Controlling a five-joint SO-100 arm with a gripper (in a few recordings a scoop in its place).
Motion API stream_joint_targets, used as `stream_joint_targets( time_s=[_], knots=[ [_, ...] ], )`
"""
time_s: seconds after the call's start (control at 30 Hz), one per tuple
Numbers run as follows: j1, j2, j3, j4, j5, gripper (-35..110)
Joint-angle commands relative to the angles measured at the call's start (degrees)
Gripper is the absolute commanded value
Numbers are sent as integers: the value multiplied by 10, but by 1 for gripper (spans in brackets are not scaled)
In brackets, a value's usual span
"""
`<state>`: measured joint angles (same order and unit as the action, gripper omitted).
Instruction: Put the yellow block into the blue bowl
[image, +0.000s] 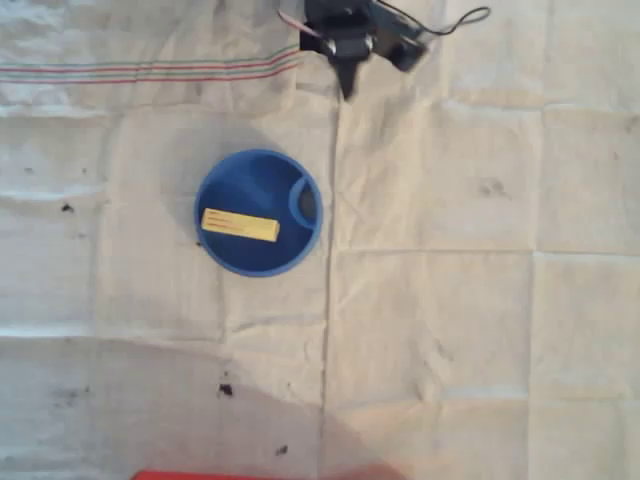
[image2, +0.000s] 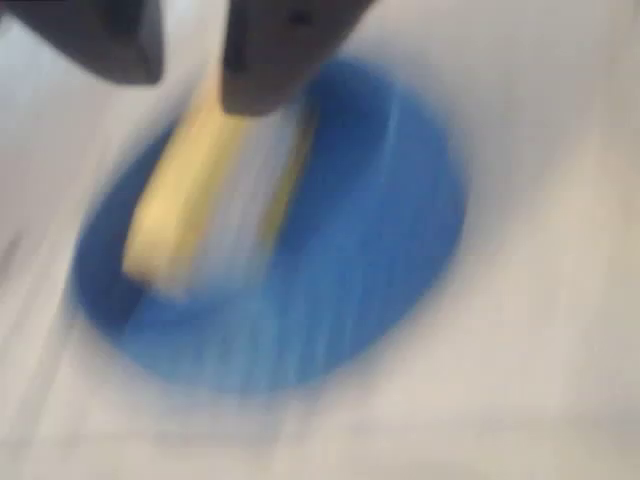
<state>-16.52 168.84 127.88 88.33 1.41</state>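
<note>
The blue bowl sits left of centre on the white cloth in the overhead view, its ring handle on the right of the rim. The yellow block lies flat inside it, lengthwise left to right. My black gripper is at the top edge, well above and to the right of the bowl, pointing down the picture. The wrist view is badly blurred: the blue bowl with the yellow block in it lies below my gripper. The two dark fingers stand slightly apart with nothing between them.
A creased white cloth covers the table, with a striped band at the top left and small dark specks. A red object pokes in at the bottom edge. A black cable loops at the top.
</note>
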Motion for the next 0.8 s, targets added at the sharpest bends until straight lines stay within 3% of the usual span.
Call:
stream_joint_targets(
  time_s=[0.0,0.27,0.47,0.77],
  knots=[
    [-25,19,26,-46,27,0],
    [-105,109,163,-83,5,0],
    [-116,225,243,-96,0,0],
    [-112,223,293,-91,1,0]
  ],
)
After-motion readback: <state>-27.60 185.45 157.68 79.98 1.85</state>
